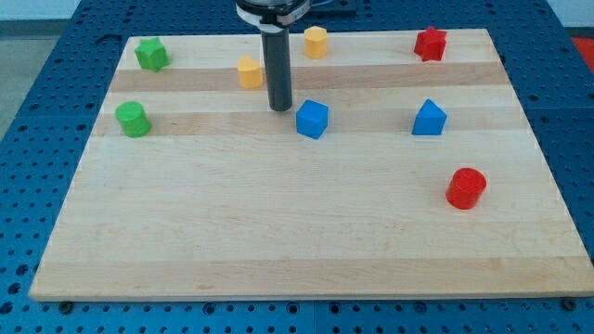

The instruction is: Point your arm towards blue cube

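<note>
Wooden board (306, 232) on blue pegboard bench. Blue cube (312, 119) sits upper centre of frame; my tip (280, 109) just beside its left face, contact unclear. Rod bare, grasping nothing. Second blue block (428, 119) lies well apart, right. Cube likely light, rigid, prone to sliding; approach left face, no shove needed.

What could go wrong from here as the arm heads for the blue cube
My tip sits just to the view's left of the blue cube, with a small gap. Going further right would likely shove the cube rather than merely point at it. A second blue block lies farther to the view's right in the same row, so a hard push could send the cube toward it. The yellow block is close on the rod's left, so a leftward correction may clip it.
</note>
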### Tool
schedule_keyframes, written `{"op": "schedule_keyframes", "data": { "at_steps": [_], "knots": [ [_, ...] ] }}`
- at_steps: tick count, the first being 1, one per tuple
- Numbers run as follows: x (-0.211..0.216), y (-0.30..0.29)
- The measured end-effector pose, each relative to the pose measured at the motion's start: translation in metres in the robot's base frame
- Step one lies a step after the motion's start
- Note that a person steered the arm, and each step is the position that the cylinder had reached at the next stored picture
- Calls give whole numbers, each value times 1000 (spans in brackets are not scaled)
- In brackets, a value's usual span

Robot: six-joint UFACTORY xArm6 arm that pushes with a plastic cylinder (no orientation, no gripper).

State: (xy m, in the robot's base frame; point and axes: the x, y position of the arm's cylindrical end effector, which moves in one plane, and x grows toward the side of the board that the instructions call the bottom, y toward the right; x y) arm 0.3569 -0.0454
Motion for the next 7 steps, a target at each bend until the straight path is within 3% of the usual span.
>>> {"op": "schedule_keyframes", "data": {
  "at_steps": [7],
  "knots": [
    [56, -9]
  ]
}}
